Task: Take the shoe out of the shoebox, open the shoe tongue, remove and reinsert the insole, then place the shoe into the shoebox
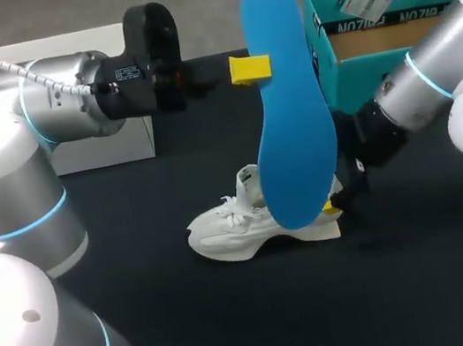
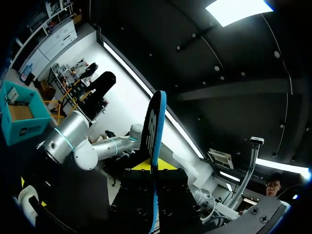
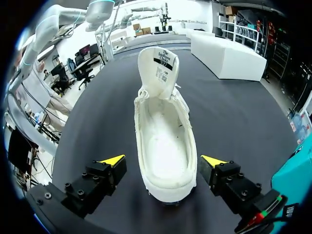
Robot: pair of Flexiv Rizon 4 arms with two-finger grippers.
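Black tabletop (image 1: 195, 323), white box (image 1: 102, 149) at its far-left corner.

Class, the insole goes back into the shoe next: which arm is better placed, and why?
Left, probably. The left end effector is shut on the blue insole, held upright above the white shoe. The right end effector stands open astride the shoe's heel, empty.

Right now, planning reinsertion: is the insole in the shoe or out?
Out. White lace-up sneaker shows empty inside; left fingers hold the flat blue insole.
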